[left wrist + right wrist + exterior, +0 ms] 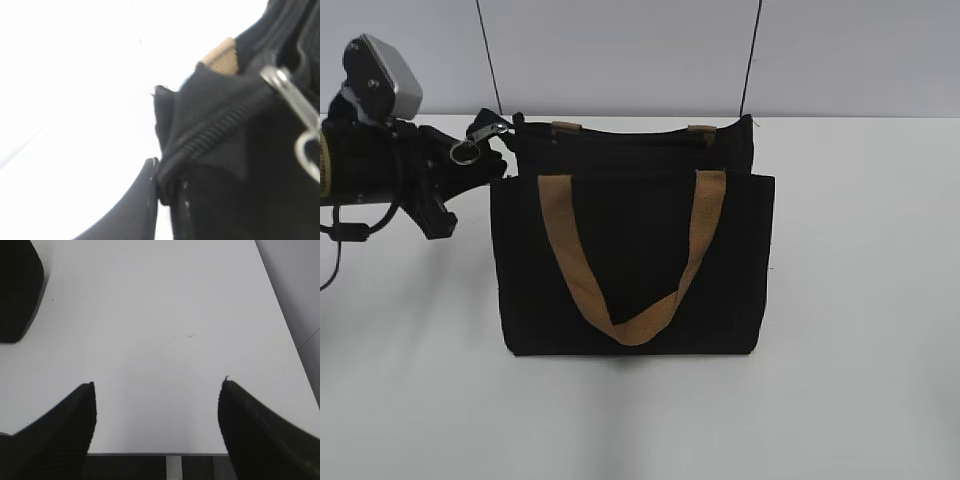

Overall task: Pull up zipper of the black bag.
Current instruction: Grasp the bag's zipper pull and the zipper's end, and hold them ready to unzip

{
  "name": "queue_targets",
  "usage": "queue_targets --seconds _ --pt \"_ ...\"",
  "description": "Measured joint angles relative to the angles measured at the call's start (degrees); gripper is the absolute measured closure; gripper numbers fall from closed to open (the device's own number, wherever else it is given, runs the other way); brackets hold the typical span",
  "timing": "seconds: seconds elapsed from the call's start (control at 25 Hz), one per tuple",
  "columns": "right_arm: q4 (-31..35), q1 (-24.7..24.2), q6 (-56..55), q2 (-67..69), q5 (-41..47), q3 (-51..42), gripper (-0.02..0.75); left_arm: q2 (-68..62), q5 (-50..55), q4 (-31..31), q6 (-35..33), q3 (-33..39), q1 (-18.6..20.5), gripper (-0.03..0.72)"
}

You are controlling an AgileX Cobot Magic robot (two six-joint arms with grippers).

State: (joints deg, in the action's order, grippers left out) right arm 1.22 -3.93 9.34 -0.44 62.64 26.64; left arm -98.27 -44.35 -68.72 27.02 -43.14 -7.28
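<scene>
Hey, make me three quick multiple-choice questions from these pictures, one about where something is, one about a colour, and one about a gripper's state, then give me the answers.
1. Where is the left gripper?
A. At the upper left corner of the black bag
B. Under the bag
C. On the bag's right side

2. What colour are the strap handles?
A. Red
B. Tan-brown
C. White

3. How is the right gripper?
A. Shut on the zipper
B. Holding a handle
C. Open over the bare table

Answers:
1 A: the exterior view shows it at the bag's top left corner, by the zipper.
2 B: the webbing is tan-brown against the black fabric.
3 C: its fingers stand wide apart, with nothing between them.
</scene>
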Motion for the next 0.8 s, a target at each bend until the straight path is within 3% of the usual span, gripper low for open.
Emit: queue_targets --seconds 0.24,0.48,0.8 --pt "0.00 0.00 0.00 0.00 0.00 0.00 0.162 7.42 5.58 -0.51 1.88 0.52 -0.12 0.662" --pt "0.75 2.13 -0.79 0.44 -0.90 1.00 0.162 10.40 7.08 -6.07 9.04 0.56 -0.23 0.662" --pt "6.86 2.93 4.33 19.49 -8.61 8.73 0.174 10.52 9.17 -7.11 12.62 0.27 -0.23 0.662"
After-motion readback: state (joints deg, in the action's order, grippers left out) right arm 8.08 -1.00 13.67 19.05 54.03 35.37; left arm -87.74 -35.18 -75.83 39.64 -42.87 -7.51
